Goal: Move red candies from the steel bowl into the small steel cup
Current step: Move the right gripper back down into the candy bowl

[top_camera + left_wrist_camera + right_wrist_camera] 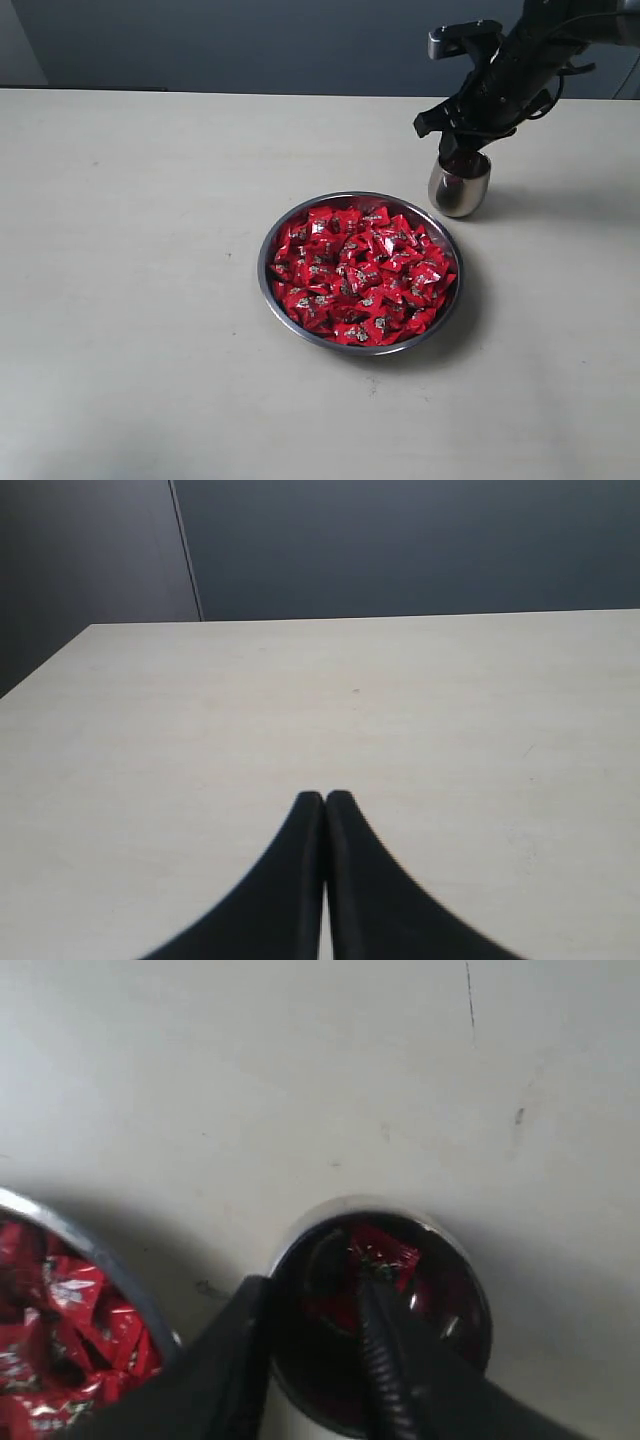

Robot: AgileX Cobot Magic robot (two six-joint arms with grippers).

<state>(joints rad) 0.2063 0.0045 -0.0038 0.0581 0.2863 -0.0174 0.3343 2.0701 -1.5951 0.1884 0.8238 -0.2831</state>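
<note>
The steel bowl (264, 270) sits mid-table, heaped with red candies (362, 275). Just behind it to the right stands the small steel cup (460, 190). My right gripper (462, 158) hangs over the cup's mouth. In the right wrist view the right gripper (312, 1295) is open, with one finger dipping inside the cup (345, 1207) and the other outside its rim. A red candy (383, 1248) lies inside the cup, beyond the inner fingertip. The bowl's rim (90, 1245) and more candies (60, 1330) show beside it. My left gripper (325, 797) is shut, empty, over bare table.
The pale table (150, 250) runs back to a far edge against a dark wall (250, 40). The right arm (530, 60) reaches in from the upper right. The left arm is out of the exterior view.
</note>
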